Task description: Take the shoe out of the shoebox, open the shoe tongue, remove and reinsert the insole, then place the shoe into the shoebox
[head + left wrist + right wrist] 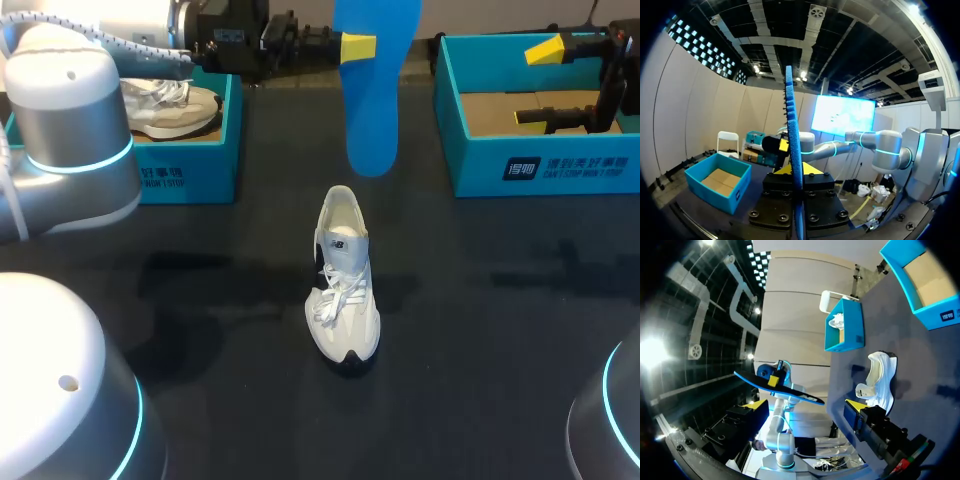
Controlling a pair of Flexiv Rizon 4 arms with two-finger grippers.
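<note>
reinsertion seems in hand: our left claw point(357, 47) grips the insole point(370, 110) at twelve o'clock of the shoe point(343, 290); right claw point(806, 405) gapes empty. next we lower it in.

An exhibition hall: partition walls point(695, 110), open ceiling ducts point(742, 287), large screen point(842, 116).

surface: dark table point(200, 320) | centre: white shoe point(343, 290), sole down | far left: left shoebox point(190, 170) | far right: right shoebox point(480, 160)
</note>
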